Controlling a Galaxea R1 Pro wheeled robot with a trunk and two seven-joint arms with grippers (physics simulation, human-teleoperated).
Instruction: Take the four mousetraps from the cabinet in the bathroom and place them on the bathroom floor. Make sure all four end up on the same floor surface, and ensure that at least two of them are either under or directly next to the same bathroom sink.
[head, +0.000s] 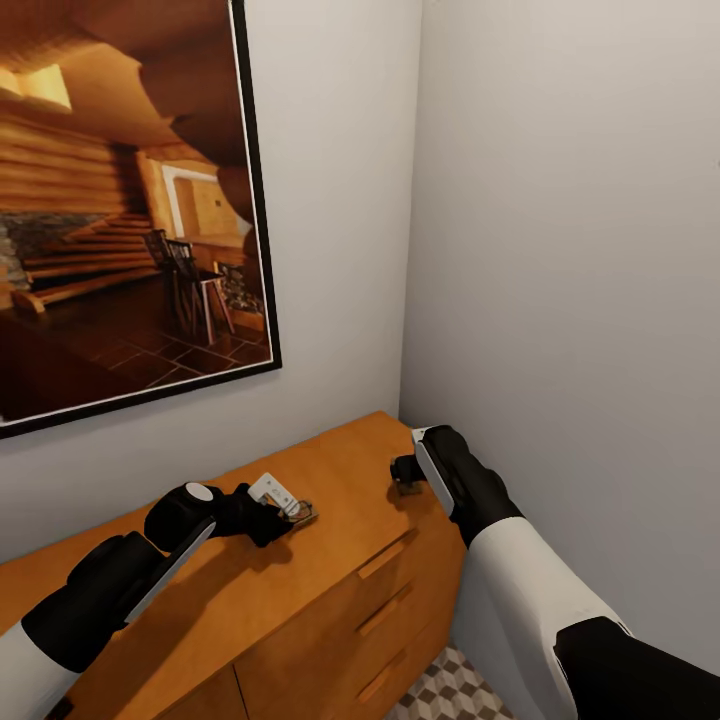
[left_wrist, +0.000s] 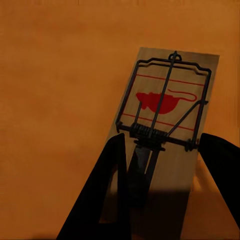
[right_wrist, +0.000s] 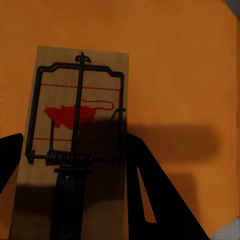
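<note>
While both arms work over the cabinet (head: 330, 520), 2 mousetraps in reach on its flat top. Left gripper (head: 290, 512) at one mousetrap (head: 297, 513) mid-top; in left wrist view fingers (left_wrist: 107, 180) straddle the board (left_wrist: 165, 130) at its spring end, narrow, touching or nearly so, firm clamp not certain. Right gripper (head: 405, 478) at the top's end nearest the wall corner, over the second mousetrap (right_wrist: 75, 145); fingers (right_wrist: 150, 190) set wide either side of it, not closed. Likely light, stiff, thin wood with smooth faces, so slippery if pinched flat. Wire bar and spring look delicate and sprung, best avoided. Best hold: across the long edges near the spring end. Patterned bathroom floor (head: 450, 690) below the cabinet front.
</note>
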